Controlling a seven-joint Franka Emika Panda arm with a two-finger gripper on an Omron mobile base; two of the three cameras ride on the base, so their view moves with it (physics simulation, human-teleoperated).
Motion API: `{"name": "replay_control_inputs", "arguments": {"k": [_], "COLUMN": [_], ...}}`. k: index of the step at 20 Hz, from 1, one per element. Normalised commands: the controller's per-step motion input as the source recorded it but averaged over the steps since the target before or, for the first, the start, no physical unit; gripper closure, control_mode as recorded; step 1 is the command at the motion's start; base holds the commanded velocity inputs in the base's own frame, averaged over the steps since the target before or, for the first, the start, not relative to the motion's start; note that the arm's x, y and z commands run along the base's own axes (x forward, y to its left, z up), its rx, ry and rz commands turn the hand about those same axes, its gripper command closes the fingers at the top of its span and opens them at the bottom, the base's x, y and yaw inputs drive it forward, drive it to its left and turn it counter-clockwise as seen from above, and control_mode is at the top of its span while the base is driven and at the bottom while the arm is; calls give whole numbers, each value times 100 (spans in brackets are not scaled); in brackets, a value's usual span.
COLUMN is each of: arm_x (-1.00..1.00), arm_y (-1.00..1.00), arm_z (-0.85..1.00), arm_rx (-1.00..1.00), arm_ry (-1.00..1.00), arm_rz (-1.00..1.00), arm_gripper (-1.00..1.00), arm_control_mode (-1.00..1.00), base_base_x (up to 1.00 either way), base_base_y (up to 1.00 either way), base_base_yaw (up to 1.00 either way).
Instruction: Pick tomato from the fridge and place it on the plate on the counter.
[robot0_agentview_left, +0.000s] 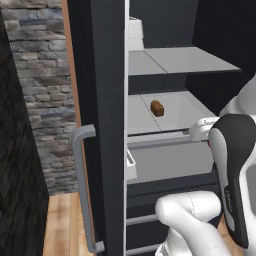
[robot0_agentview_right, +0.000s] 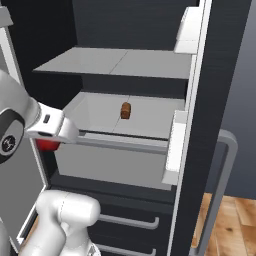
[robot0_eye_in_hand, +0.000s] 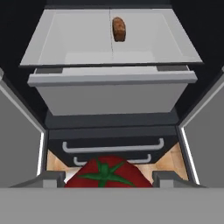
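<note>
The red tomato (robot0_eye_in_hand: 107, 175) with its green stem star sits between my gripper's (robot0_eye_in_hand: 109, 180) two fingers, and the gripper is shut on it. It hangs in the air in front of the open fridge (robot0_agentview_left: 100, 100), just outside the pale grey drawer (robot0_eye_in_hand: 109, 94). In the right base view the tomato (robot0_agentview_right: 46, 145) shows as a red patch under the gripper (robot0_agentview_right: 50, 136). A sliver of it (robot0_agentview_left: 208, 144) peeks out beside the hand in the left base view. The plate and the counter are out of view.
A brown oblong lump (robot0_eye_in_hand: 118, 29) lies on the shelf behind the drawer. The fridge door (robot0_agentview_right: 220, 75) stands open on each side, with a long grey bar handle (robot0_agentview_left: 82, 190). Dark lower drawers (robot0_eye_in_hand: 111, 146) and wooden floor (robot0_eye_in_hand: 173, 159) lie below.
</note>
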Motion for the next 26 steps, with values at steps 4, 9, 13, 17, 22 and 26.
{"name": "replay_control_inputs", "arguments": {"k": [4,9,13,17,22,26], "arm_x": [-29,-16,-23,-27,-23,-3], "arm_y": [0,0,-8,-15,-10,0], "arm_z": [-14,0,0,-3,-18,-3], "arm_rx": [-5,-3,0,4,4,1], "arm_ry": [0,1,1,3,0,0], "arm_rz": [0,-1,0,0,0,0], "arm_gripper": [100,100,100,100,100,100], "arm_control_mode": [-100,-100,-100,-100,-100,-100], "base_base_x": [0,0,0,0,0,0], "base_base_y": [0,0,0,0,0,0], "base_base_yaw": [0,0,0,0,0,0]}}
